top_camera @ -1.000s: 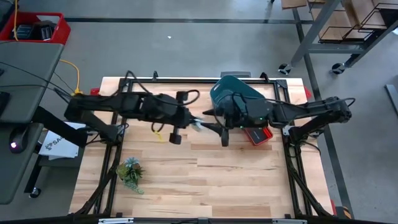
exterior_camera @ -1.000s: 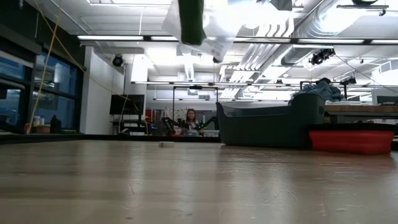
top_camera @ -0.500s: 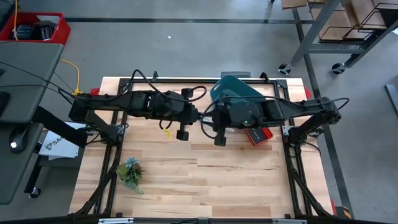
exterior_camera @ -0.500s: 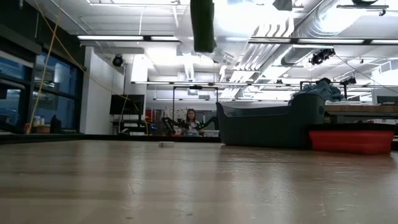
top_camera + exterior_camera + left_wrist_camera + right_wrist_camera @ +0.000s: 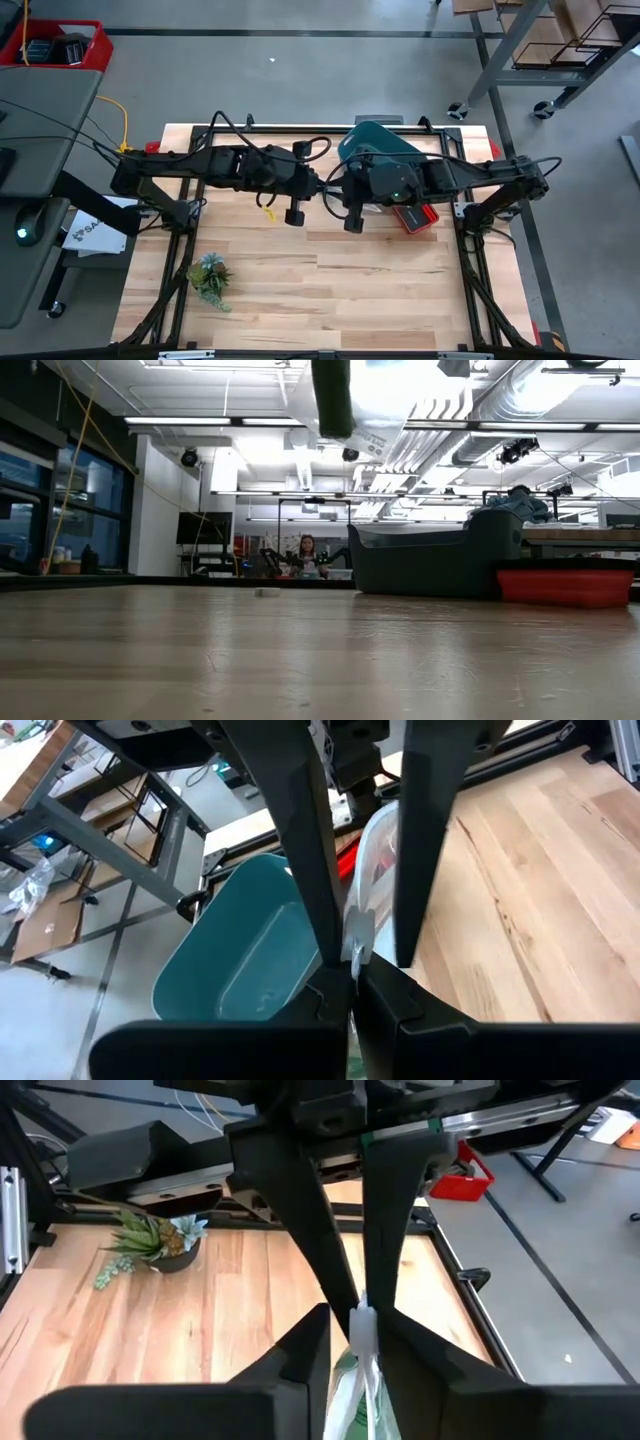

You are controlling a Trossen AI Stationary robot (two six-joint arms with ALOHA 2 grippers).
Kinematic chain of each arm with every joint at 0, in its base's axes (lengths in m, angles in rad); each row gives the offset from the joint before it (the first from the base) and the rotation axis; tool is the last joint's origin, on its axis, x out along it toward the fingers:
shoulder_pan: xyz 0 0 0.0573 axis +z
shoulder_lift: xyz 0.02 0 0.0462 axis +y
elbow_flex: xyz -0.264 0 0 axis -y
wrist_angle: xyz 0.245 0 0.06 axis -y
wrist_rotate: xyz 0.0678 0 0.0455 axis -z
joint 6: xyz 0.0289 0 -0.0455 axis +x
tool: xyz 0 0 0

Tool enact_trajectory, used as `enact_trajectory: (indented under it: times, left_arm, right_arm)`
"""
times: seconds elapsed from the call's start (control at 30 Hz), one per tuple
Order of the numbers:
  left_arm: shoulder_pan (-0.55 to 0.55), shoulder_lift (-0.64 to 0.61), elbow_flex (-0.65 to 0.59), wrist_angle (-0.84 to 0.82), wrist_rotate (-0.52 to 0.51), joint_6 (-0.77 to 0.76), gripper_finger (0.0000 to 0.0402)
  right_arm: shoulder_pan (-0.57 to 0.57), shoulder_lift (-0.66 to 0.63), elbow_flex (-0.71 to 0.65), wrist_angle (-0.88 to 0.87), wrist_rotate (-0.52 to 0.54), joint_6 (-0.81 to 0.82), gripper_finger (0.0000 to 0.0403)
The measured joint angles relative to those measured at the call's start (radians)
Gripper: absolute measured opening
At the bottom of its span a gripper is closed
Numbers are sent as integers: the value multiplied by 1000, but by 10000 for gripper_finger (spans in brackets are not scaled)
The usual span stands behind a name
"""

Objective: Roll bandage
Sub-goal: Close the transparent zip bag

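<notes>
Both arms meet high over the table's middle. The bandage shows as a pale green bundle in a clear wrap [image 5: 355, 1390] with a small white end [image 5: 362, 1325]. In the low view it hangs as a dark green strip [image 5: 332, 400] beside pale film [image 5: 378, 422], far above the tabletop. My left gripper [image 5: 316, 190] is shut on the white end. My right gripper [image 5: 331, 192] faces it from the table's right, closing on the white end too. In the high view the arms hide the bandage. My left gripper [image 5: 352, 982] pinches the small white end [image 5: 356, 942] between its two fingertips, coming from the table's left and slanting a little downward. The bandage is lifted clear of the table. My right gripper [image 5: 357, 1335] has the white end of the wrap between its two fingers, coming from the table's right and slanting slightly down. The white end sticks out past its fingertips toward the left gripper. Nothing of it rests on the table.
A teal bin [image 5: 385, 150] stands at the table's far right with a red box [image 5: 415, 217] beside it. A small potted plant [image 5: 210, 275] sits near the left front. A person [image 5: 306, 550] is in the room far behind the table.
My right gripper has turned somewhat beside the left gripper, and its spread fingers are closing on the bandage's white end. The left gripper has kept its hold. In the low view the hanging green strip has shifted slightly to the right.
</notes>
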Motion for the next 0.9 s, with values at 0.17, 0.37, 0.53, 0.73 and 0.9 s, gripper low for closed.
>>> enact_trajectory:
  times: [0.17, 0.37, 0.53, 0.73, 0.9]
  left_arm:
    - [0, 0, 0, 0, 0, 1, 0]
    - [0, -4, 0, -1, 0, 1, 0]
    - [8, -36, -2, 3, 5, -6, 0]
    - [10, -84, -2, -1, 4, -9, 0]
    - [10, -105, -2, 8, 1, -21, 0]
  right_arm:
    - [0, 0, 0, -16, 5, 4, 16]
    - [0, 0, 0, -24, 17, 24, 11]
    - [0, 0, 3, -23, 19, 46, 6]
    - [0, 0, 1, -48, 28, 53, 3]
    - [0, 0, -1, -66, 26, 73, 1]
